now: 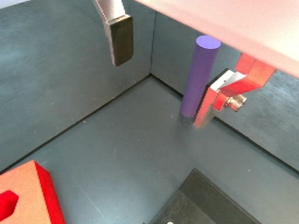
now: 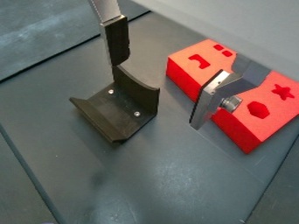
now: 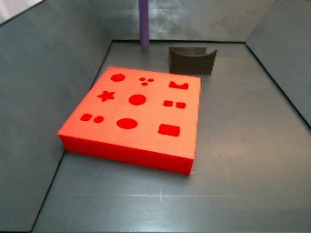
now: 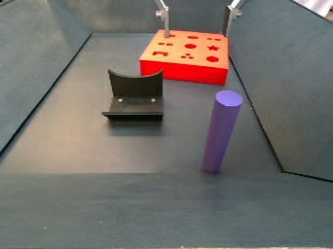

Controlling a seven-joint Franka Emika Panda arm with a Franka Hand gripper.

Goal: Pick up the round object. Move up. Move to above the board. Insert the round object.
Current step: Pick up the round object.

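I had the round object [image 4: 220, 131] standing upright on the grey floor, its long axis vertical and its flat round top facing up. It stood free, close to a side wall, well apart from the board [image 4: 189, 56]. In a wrist view the peg [image 1: 200, 79] rose near the corner where two walls met; in a side view only its lower stretch [image 3: 145, 23] showed, the top cut off by the frame edge.

The gripper [image 1: 176, 70] hung in the air, its silver fingers spread wide apart with nothing between them. One finger's dark pad [image 1: 121, 41] showed plainly; the other finger [image 1: 219, 94] only looked close to the peg in a wrist view. In a side view I caught only the two fingertips [image 4: 163, 12] poking in above the board's far edge, the rest of the gripper out of frame.

The board lay flat, its shaped holes facing up [image 3: 136, 98]. The fixture [image 4: 134, 94] sat on the floor between board and peg; in a wrist view [image 2: 121, 107] it appeared under the spread fingers. The board [image 2: 233, 92] was partly hidden behind one finger there.
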